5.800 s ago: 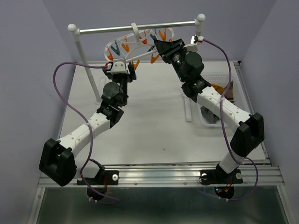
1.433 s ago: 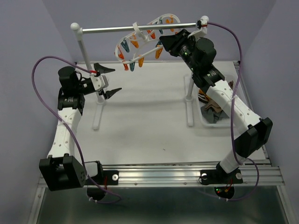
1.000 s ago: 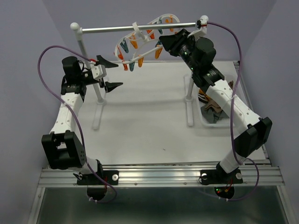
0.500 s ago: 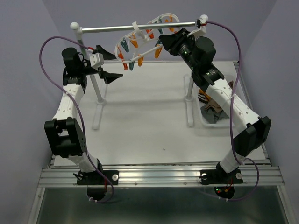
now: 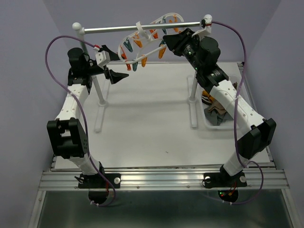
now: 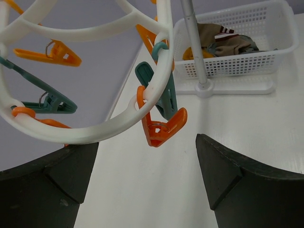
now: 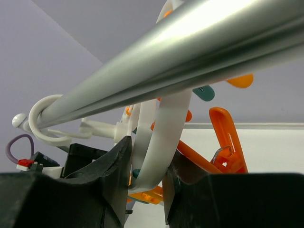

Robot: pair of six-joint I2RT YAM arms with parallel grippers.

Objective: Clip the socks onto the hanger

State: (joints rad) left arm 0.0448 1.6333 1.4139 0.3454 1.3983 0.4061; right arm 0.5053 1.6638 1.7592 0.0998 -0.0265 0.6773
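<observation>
Right gripper [image 7: 148, 164] pinches the hanger [image 6: 165, 23], a smooth white plastic oval.

The white plastic oval ring hanger [image 6: 164, 28] hangs from the metal crossbar of the white two-post rack [image 5: 114, 29], which stands at the far side of the white table [image 5: 152, 123]. The left gripper [image 5: 111, 64] is just left of the ring and the right gripper [image 5: 167, 42] is at its right end. On the table, right of the rack's right post, sits the white mesh plastic basket [image 6: 237, 66] with the fabric socks [image 6: 223, 45] inside.
</observation>
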